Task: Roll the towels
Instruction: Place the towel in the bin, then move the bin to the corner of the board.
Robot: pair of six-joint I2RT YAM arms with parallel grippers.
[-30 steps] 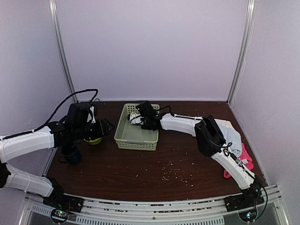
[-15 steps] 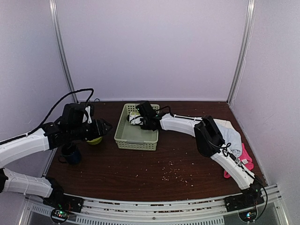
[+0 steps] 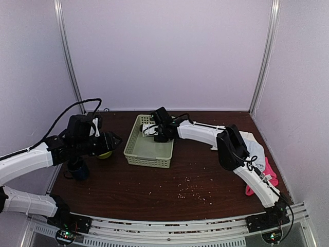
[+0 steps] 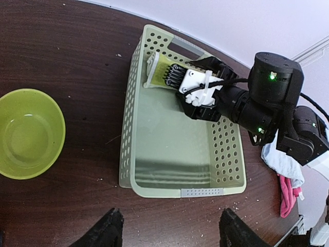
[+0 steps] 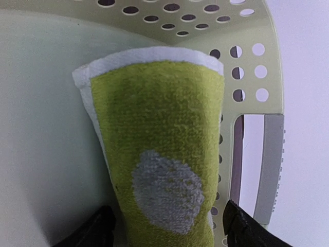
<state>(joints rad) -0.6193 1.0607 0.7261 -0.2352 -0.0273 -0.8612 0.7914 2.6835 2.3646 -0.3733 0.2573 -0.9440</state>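
**Task item.** The lime-green towel [image 5: 159, 149] is rolled into a short cylinder. It has a white border at its end and one pale round patch on the terry surface. It lies inside the basket [image 4: 185, 192], against the perforated wall at the handle end. In the left wrist view this is the upper left of the basket.

**Other towels.** A light blue cloth [image 3: 255, 147] and a pink cloth [image 3: 268, 174] lie unrolled in a pile at the right edge of the top view.

**Grippers.**
- The right gripper [image 5: 169, 229] is over the roll. Its jaws are spread wider than the roll, one finger on each side, and they do not clamp it.
- The left gripper [image 4: 169, 231] hangs to the left of the basket. Its jaws are wide apart with nothing between them.

**Surface and room.**
- The table [image 3: 169, 180] is dark brown wood, with pale crumbs [image 3: 191, 191] scattered at lower centre.
- A green bowl [image 4: 31, 134] stands left of the basket, apart from it. A dark cup [image 3: 78, 170] stands below the bowl in the top view.
- The walls are pale lilac, with a metal post in each rear corner.

**Change from one second earlier.**
- The left forearm has barely moved in the top view, and its cable loop looks much the same.
- The right wrist sits slightly higher in the frame.
- The bowl and the pile of cloths are in the same places.
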